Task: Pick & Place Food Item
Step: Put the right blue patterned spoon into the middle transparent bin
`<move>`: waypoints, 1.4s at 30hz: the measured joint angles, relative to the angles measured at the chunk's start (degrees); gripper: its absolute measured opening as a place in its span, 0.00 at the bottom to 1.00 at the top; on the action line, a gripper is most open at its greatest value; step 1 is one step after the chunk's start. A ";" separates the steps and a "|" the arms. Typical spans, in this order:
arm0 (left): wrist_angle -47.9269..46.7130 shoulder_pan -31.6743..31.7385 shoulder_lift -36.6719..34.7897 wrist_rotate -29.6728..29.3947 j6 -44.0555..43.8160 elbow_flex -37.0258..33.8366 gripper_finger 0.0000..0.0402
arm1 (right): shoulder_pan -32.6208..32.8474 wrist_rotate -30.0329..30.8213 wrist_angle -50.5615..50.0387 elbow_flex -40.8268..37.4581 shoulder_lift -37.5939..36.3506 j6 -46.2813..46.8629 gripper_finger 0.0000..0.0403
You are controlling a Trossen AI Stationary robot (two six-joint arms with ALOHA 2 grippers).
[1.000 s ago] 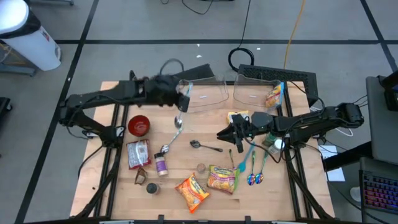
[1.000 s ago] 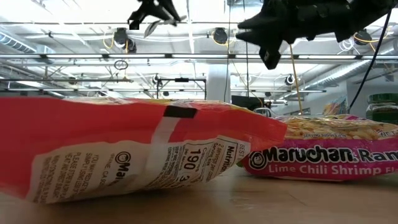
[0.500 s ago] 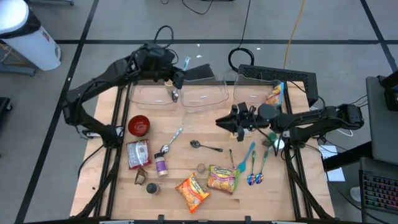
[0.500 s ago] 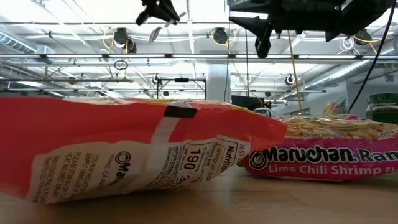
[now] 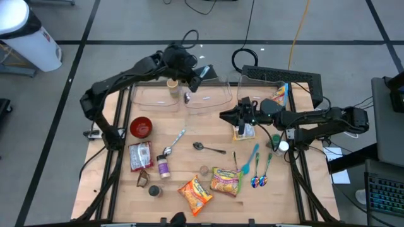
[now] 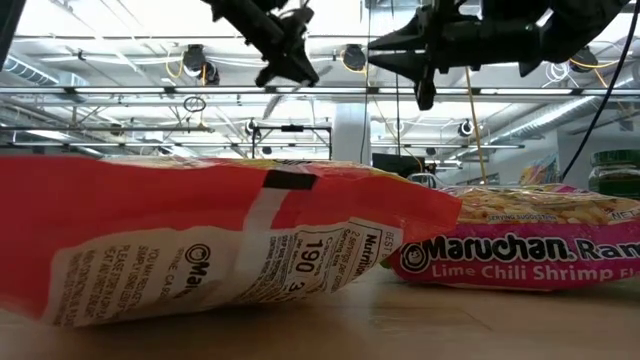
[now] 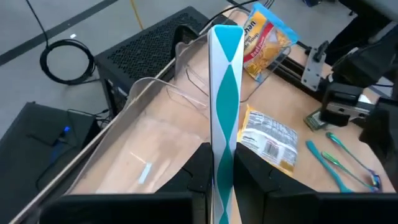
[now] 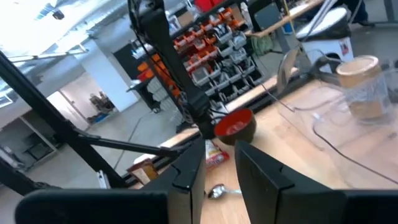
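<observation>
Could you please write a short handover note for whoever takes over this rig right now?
Left gripper: shut on a teal-and-white spoon, held above the middle clear bin.
Right gripper: fingers nearly shut, nothing visibly held, hovering beside the yellow packet on the table.
Done: one snack bag sits in the right bin.
Left: ramen packs and other packets remain on the table; the spoon is not yet released.

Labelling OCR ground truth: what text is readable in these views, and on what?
"Maruchan Ram", cut at the frame edge, and "Lime Chili Shrimp": pink ramen packet, low view.
"190", "Nutrition": orange-red ramen packet, low view; its smaller print is unreadable.
"an", the end of a longer word: yellow snack bag in the clear bin, left wrist view.
Yellow ramen packet on the wooden table: print too blurred to read.
</observation>
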 joint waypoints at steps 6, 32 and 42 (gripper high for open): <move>-1.48 1.64 5.03 0.08 4.01 3.59 0.10 | -1.40 -0.02 -4.50 0.00 0.00 -0.01 0.19; -20.04 0.46 31.05 -3.78 19.83 30.71 0.10 | -4.29 0.17 -15.50 0.00 0.00 3.44 0.19; -20.20 -1.29 35.76 -4.62 21.96 30.71 0.10 | -4.26 0.49 -17.43 0.00 0.00 5.74 0.19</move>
